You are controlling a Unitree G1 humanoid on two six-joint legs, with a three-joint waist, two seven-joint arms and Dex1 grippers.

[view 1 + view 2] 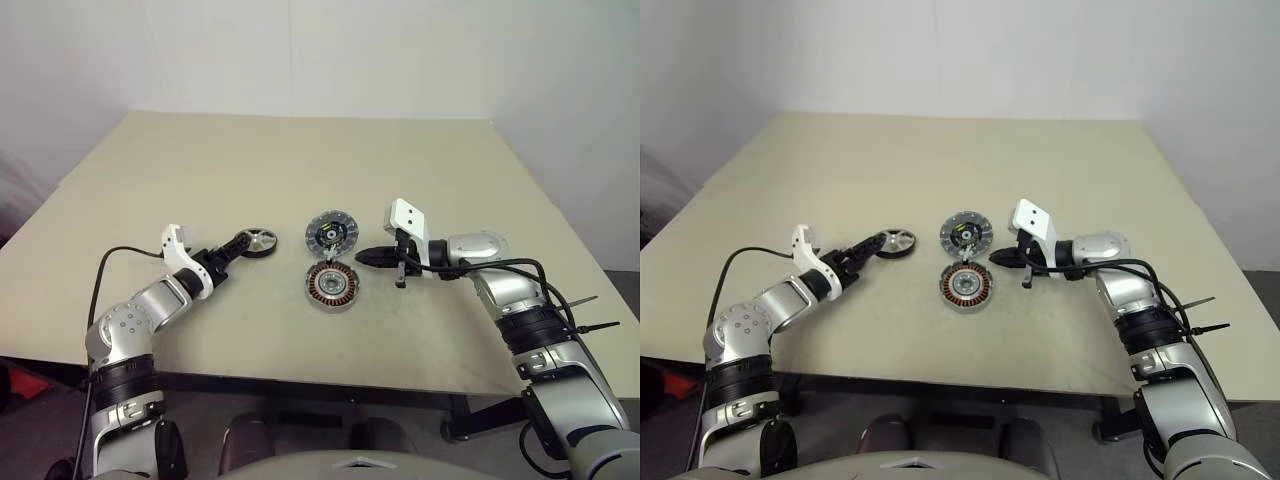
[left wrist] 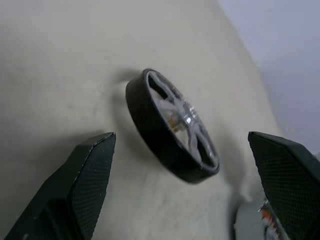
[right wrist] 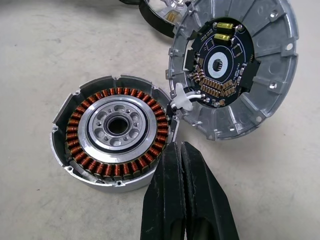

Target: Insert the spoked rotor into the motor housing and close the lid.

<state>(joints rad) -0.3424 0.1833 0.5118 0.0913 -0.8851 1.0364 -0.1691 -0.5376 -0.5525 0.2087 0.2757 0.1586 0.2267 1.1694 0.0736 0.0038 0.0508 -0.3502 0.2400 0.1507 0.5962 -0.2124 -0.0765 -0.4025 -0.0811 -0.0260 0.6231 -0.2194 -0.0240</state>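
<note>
1. Presently, the left gripper (image 1: 243,243) is pointing at the rotor (image 1: 260,240) with its fingers (image 2: 85,180) spread wide; the rotor is lying on the table (image 1: 300,170) just ahead of them, ungripped.
2. The right gripper (image 1: 362,257) is hovering with fingers pressed together, empty.
3. The housing (image 1: 332,286) is sitting just beside its tips, windings up.
4. The lid (image 1: 332,234) is lying just beyond, touching the housing.
</note>
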